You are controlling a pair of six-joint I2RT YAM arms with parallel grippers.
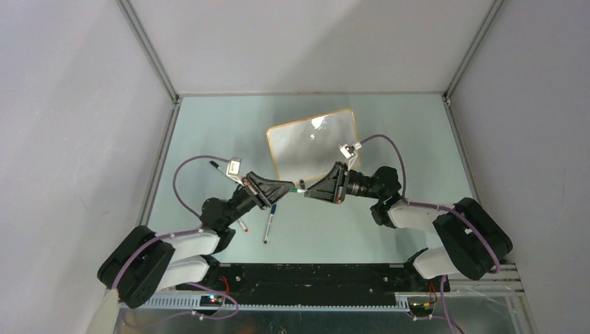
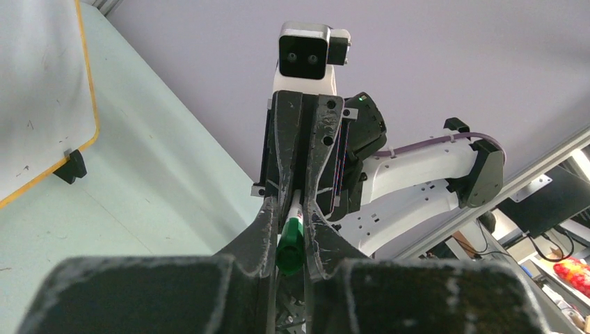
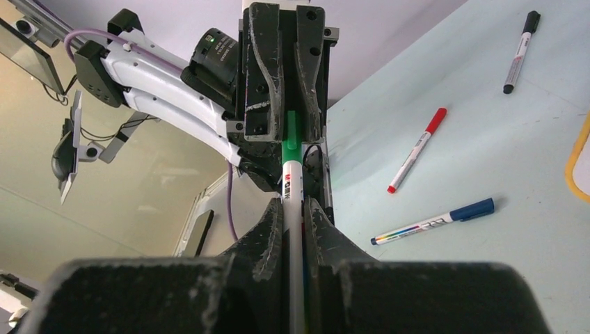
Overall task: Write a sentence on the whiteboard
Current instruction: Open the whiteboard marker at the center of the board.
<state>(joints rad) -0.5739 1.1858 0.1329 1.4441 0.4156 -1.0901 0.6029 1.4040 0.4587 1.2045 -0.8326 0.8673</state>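
The green marker [image 3: 292,182], axis nine-to-three, is clamped by the left gripper [image 1: 289,186] at its cap [image 2: 290,245] and the right gripper [image 1: 309,191] at its barrel, with the whiteboard [image 1: 306,142] at twelve o'clock, nearer the right arm

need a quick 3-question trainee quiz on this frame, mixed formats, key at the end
1. True or false: the whiteboard already carries a written sentence.
2. Which part of the green marker does the left tool grip? A) green cap B) white barrel C) nothing
3. How many loose markers lie on the table?
Key: 1 false; 2 A; 3 three (black, red, blue).
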